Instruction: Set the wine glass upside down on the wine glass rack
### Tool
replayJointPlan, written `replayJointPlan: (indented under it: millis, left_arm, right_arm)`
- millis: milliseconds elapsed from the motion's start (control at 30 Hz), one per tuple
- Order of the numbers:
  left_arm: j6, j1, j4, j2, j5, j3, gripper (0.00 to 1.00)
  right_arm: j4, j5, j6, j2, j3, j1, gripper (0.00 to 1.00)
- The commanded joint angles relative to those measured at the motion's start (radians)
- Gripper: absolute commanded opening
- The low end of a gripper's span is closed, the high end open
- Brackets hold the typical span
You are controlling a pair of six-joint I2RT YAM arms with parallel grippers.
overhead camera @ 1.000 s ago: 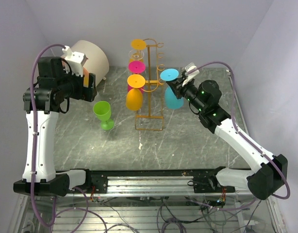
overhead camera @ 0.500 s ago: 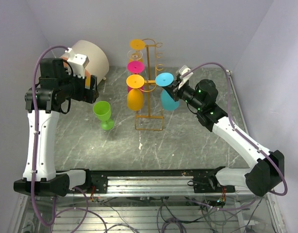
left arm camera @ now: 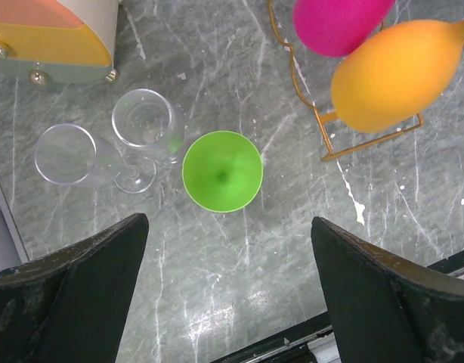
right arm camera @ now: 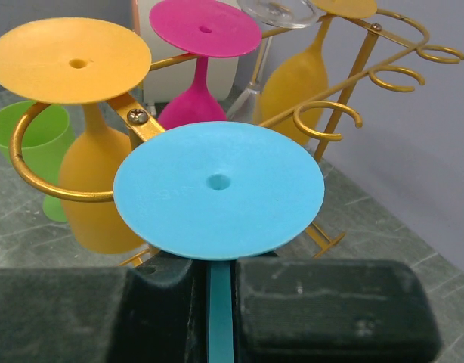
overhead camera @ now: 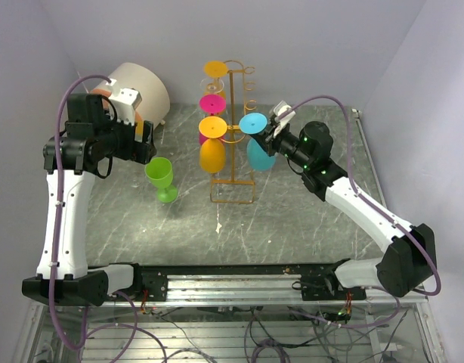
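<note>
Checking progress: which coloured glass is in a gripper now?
The blue glass, stem pinched by the right gripper; orange and pink hang on the rack, green stands free.

Marbled table point(overhead camera: 292, 219) bears wine glass rack point(overhead camera: 232, 162), 1 green glass point(overhead camera: 161, 175), 2 clear glasses point(left arm camera: 145, 125).

A green goblet point(left arm camera: 221, 172) stands upright on the grey marbled surface point(left arm camera: 239, 295), with two clear glasses point(left arm camera: 145, 125) just beside it and a beige drum point(overhead camera: 145, 87) beyond them.
</note>
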Motion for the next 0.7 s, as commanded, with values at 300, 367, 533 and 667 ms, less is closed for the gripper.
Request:
replayJointPlan:
  millis: [300, 367, 533, 667]
  left_arm:
    - [0.040, 0.011, 0.032, 0.030, 0.041, -0.056, 1.00]
    - [0.056, 0.011, 0.035, 0.048, 0.037, -0.085, 1.00]
    - [0.084, -0.005, 0.033, 0.113, 0.018, -0.117, 0.92]
    - [0.075, -0.035, 0.068, 0.154, -0.058, -0.104, 0.90]
  right_arm:
    - [-0.005, -0.052, 0.028, 0.032, 0.023, -0.007, 0.01]
    - [0.009, -0.027, 0.044, 0.021, 0.006, -0.007, 0.25]
    - [0.051, 0.022, 0.067, -0.039, -0.076, -0.007, 0.70]
    - [0.045, 0.046, 0.076, -0.098, -0.117, -0.007, 0.79]
